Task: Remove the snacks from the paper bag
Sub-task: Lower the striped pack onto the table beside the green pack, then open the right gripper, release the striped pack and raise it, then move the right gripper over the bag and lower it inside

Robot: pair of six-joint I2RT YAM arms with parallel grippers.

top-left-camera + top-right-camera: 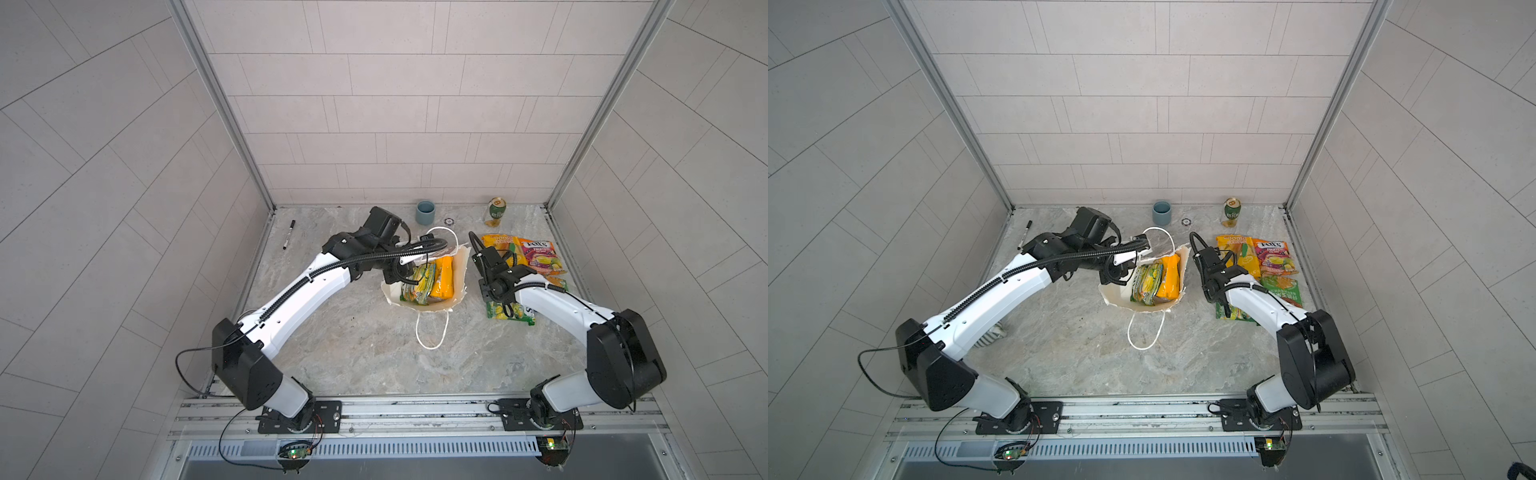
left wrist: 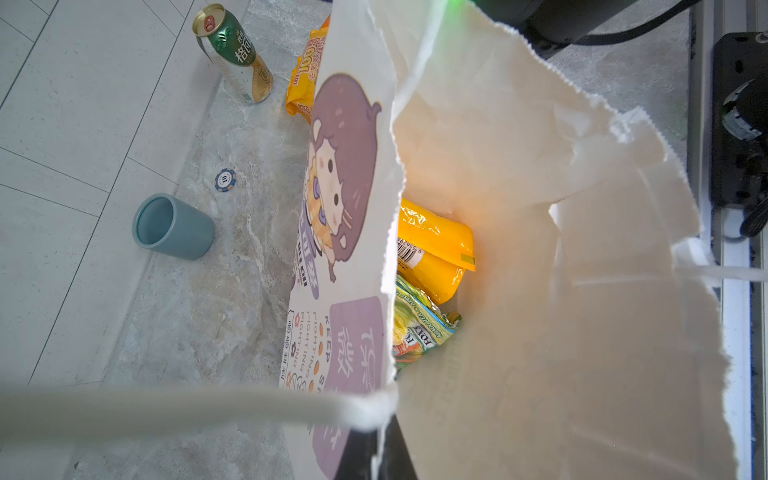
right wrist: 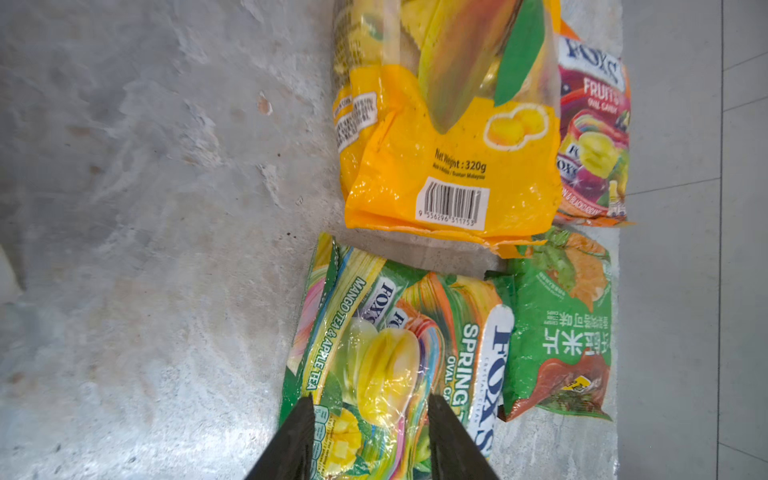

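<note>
With the right gripper [image 3: 370, 399] parted over the flat, crinkly green-yellow packet [image 3: 386, 357] and the left gripper [image 2: 376, 453] clenched on the tall white paper bag [image 2: 498, 166] at its ragged rim, a hard tug could tear it.

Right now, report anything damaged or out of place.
The paper bag looks damaged: its rim is ragged and torn, and its mouth sags out of shape. A poker chip lies loose on the table between the cup and the can.
</note>
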